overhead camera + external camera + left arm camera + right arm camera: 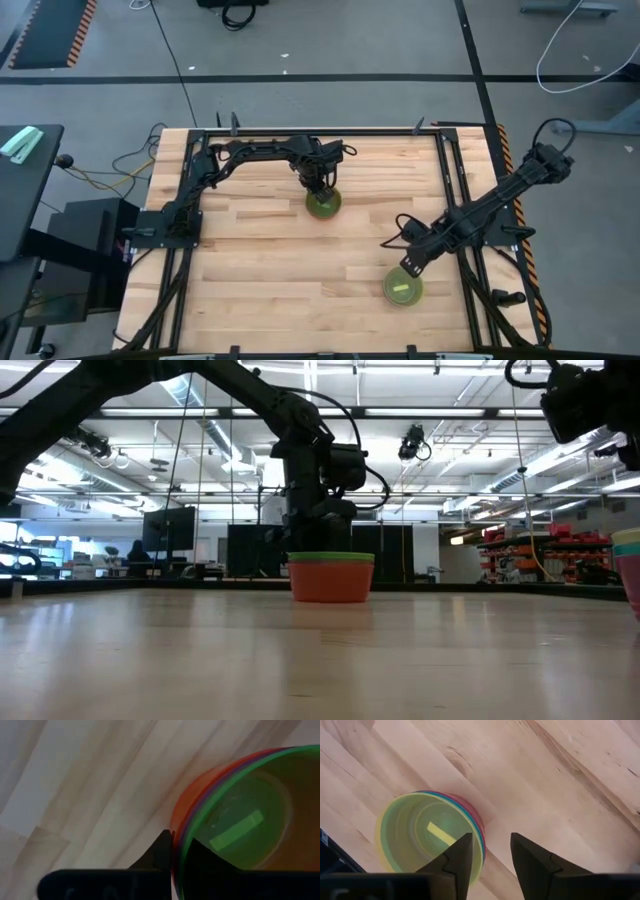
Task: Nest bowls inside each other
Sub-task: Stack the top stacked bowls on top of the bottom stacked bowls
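Two nested stacks stand on the wooden table. The far one (322,203) has a green bowl (240,820) innermost, then a purple rim, then an orange bowl (330,582) outermost, whose base is on the table. My left gripper (319,188) is directly over it, shut across its rim. The near-right stack (402,288) shows yellow inside, then blue, then a pink-red bowl (432,837). My right gripper (491,845) hovers open just beside this stack, touching nothing. Only a sliver of this stack (630,565) shows in the low view. My left gripper pinches the stacked rims (179,837) at one side of the orange, purple and green stack. One finger (202,860) is inside the green bowl and the other finger (161,851) is outside the orange wall. It comes from above, pointing down. The stack stands upright on the table.
Bare wood lies between the two stacks and over the table's left and near parts (260,270). A dark metal frame (445,170) runs along the table's edges, with the arm bases mounted at left and right. Cables trail on the floor beyond.
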